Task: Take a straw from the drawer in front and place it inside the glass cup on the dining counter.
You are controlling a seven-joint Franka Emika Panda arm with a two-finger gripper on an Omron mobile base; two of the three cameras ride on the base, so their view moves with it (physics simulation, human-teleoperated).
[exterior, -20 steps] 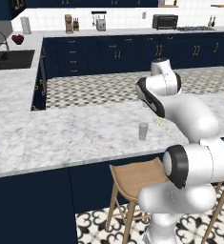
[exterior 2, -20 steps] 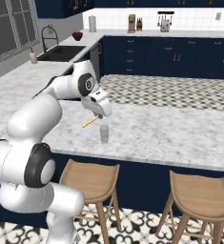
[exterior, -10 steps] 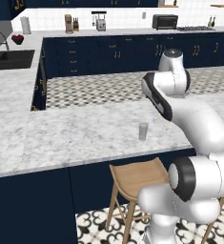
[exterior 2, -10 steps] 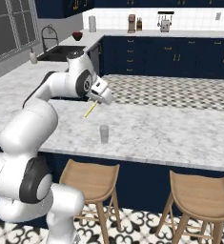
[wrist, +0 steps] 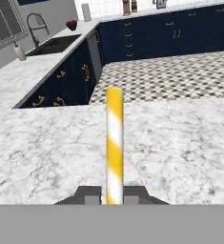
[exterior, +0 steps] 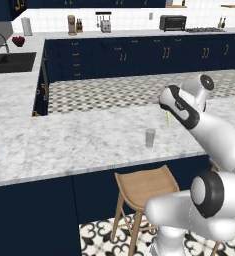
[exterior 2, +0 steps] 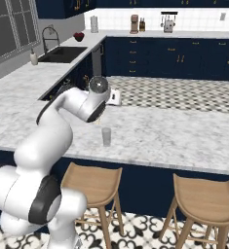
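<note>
1. Now you are in the carry step: the gripper point(wrist: 114, 196) has its two fingers closed on the straw point(wrist: 114, 147), which stands between the dark tips and points away from the hand over the counter point(wrist: 180, 143).

2. Seen from the left base view, the straw point(exterior: 167, 116) shows as a short pale sliver under the hand, above the marble and a little behind and to the right of the cup point(exterior: 150, 137); it is not yet over the rim.

3. Seen from the right base view, the cup point(exterior 2: 106, 136) stands upright near the counter's near edge point(exterior 2: 184, 146), just below the arm's wrist. The straw point(exterior 2: 100, 119) is probably the faint tan mark by the wrist there, though it is too small to be sure.

4. Your next move, by my reading, calls for bringing the lower tip of the straw over the mouth of the cup, tilting it closer to upright, lowering it inside, and only then letting go.

5. Mind the aim: the cup is narrow and looks light, so an off-centre descent could strike the rim and tip it over.

6. The straw itself is thin and straight, banded in yellow and white, and gripped at its near end. The cup is clear, greyish, straight-sided and appears empty.
</note>
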